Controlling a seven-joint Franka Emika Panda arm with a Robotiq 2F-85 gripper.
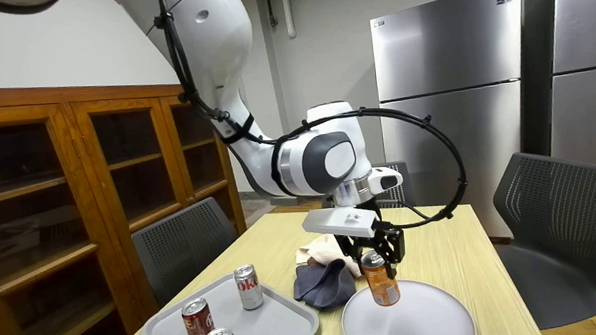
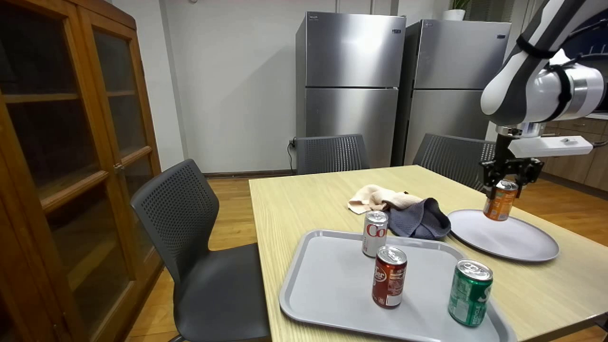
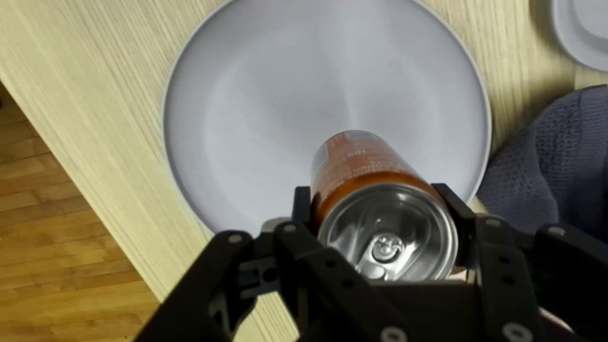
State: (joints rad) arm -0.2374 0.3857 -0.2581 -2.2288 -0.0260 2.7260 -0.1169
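Holding an orange can (image 1: 380,284), clamped in the tool (image 3: 376,205), over a round plate (image 3: 275,118), with grasping evidently complete, release not yet made, and plate contact uncertain.

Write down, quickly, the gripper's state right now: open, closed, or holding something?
Gripper: closed on and holding the orange can.
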